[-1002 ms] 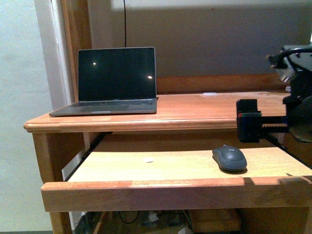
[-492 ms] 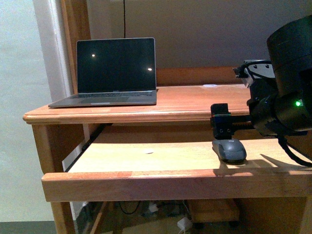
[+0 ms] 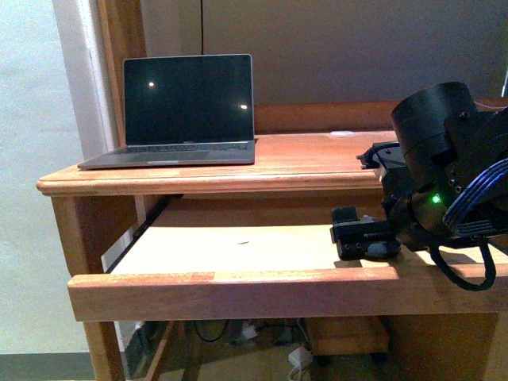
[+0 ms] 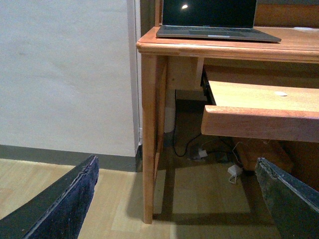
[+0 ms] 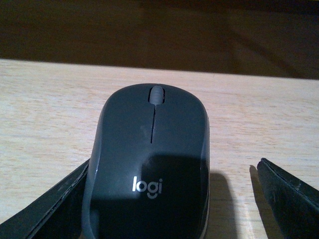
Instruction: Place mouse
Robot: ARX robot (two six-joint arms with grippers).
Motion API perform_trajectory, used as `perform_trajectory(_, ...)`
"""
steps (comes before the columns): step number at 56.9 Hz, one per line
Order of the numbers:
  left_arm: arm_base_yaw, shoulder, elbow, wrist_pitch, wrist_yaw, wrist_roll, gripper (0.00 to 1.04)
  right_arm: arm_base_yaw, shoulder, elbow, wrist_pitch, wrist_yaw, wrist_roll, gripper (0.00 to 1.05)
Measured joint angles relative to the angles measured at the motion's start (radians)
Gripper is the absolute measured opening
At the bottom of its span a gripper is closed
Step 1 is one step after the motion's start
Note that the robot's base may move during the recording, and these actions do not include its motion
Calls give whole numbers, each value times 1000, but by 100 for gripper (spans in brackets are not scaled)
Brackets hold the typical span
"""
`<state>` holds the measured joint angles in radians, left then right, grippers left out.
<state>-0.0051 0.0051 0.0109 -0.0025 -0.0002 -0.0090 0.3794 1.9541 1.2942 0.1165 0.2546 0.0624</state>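
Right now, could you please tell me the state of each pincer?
Left pincer: open, holding nothing.
Right pincer: open, straddling the mouse, not yet clamped.

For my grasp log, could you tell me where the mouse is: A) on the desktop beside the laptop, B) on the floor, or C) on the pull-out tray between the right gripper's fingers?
C: the mouse lies on the pull-out tray, between the open fingers of the right gripper.

White "logi" lettering sits right there on the dark back of the mouse (image 5: 149,169), while the tiny print under the laptop (image 3: 188,99) screen is too small to read.
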Motion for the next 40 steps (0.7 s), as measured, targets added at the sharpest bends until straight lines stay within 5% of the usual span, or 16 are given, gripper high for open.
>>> perform_trajectory(20, 0, 0, 0, 0, 0, 0, 97, 6, 29, 44, -31, 2, 39, 96)
perform_trajectory(35, 0, 0, 0, 0, 0, 0, 97, 9, 35, 52, -34, 3, 56, 60)
perform_trajectory(40, 0, 0, 0, 0, 0, 0, 97, 9, 35, 52, -34, 3, 57, 55)
